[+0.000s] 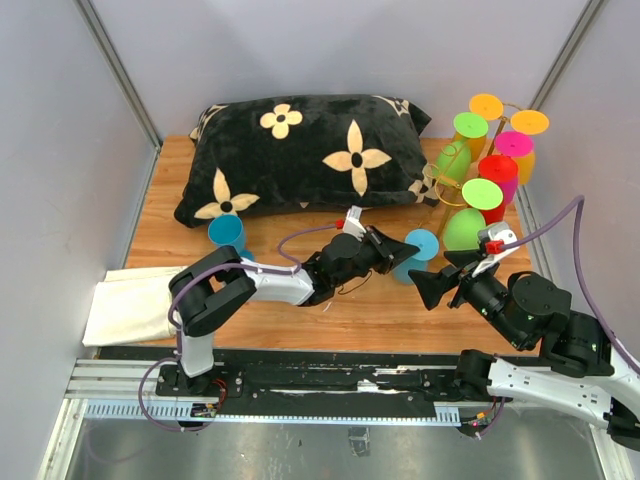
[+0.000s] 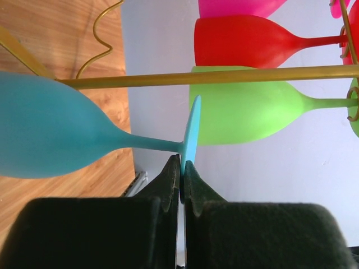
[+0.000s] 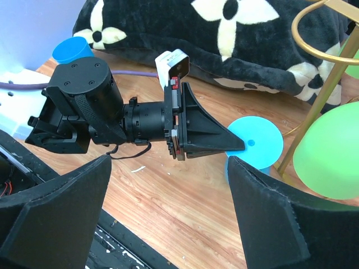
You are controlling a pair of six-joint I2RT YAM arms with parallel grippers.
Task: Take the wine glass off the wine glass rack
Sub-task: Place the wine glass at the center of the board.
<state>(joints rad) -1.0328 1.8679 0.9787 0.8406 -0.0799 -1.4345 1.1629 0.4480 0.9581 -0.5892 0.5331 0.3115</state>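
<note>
Left wrist: end effector pinches blue wine glass, seemingly off rack.

The blue wine glass had a frosted, matt skin, and the wine glass rack was smooth gold metal with a soft shine. The tabletop was smooth grained wood, the pillow plush black cloth, and the left gripper matt black plastic.

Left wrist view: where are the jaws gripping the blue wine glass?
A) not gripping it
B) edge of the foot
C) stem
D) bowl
B: the left gripper pinches the round foot of the blue wine glass at its edge, jaws shut on it.
</note>
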